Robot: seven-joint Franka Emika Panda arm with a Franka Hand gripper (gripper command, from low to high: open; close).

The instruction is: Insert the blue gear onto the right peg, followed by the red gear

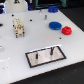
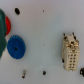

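The blue gear point(image 1: 54, 25) lies flat on the white table at the exterior view's back right; it also shows in the wrist view point(image 2: 16, 46). The red gear point(image 1: 66, 30) lies just to its right, apart from it, and is partly hidden behind a gripper finger in the wrist view point(image 2: 6, 23). The grey plate with a black border point(image 1: 45, 61) lies near the front, with two dark upright pins. The right peg point(image 1: 51, 50) is bare, and so is the other pin point(image 1: 37, 56). A gripper finger shows at the wrist view's left edge.
A beige block with holes point(image 1: 19, 27) stands at the exterior view's left, also in the wrist view point(image 2: 70, 50). Small dark spots point(image 2: 17, 10) dot the table. The dark green gripper finger sits at the wrist view's edge by the gears.
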